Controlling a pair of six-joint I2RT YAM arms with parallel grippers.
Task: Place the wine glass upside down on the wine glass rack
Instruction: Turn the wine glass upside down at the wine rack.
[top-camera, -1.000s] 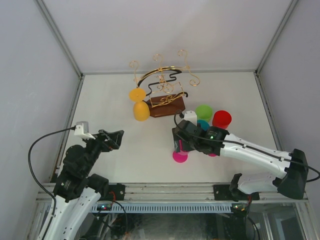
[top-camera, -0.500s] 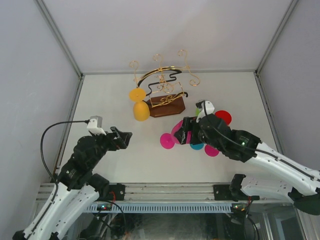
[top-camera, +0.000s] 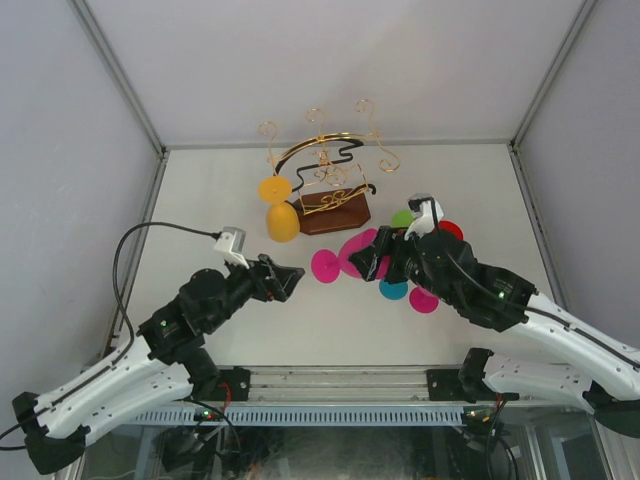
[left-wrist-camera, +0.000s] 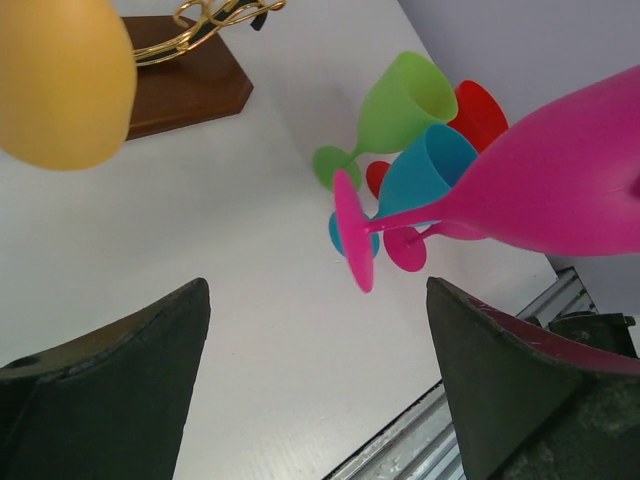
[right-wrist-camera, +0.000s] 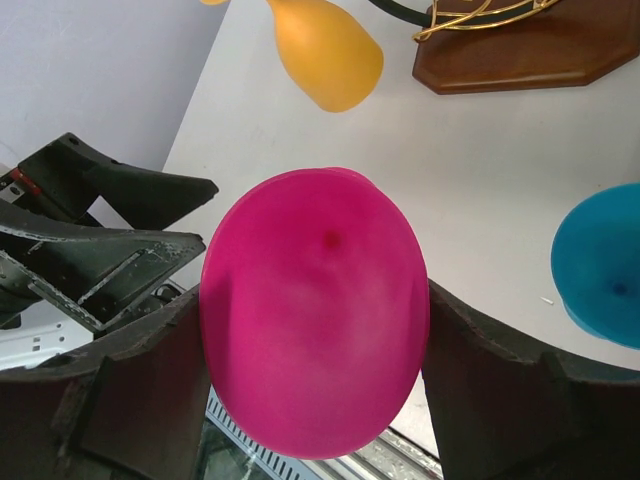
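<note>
Right wrist view: the right gripper (right-wrist-camera: 315, 345) clamps the smooth magenta wine glass (right-wrist-camera: 315, 270) by its rounded bowl. Ahead stands the gold-wire wine glass rack (top-camera: 336, 212). The left gripper (left-wrist-camera: 315, 320) has its jaws apart, empty.

The magenta wine glass (right-wrist-camera: 315, 340) is held sideways above the table, its bowl clamped in the right pincer (top-camera: 368, 262), its foot towards the left pincer (top-camera: 288, 282). The gold-wire wine glass rack (top-camera: 335, 212) stands upright beyond both pincers on its brown wooden base.
</note>
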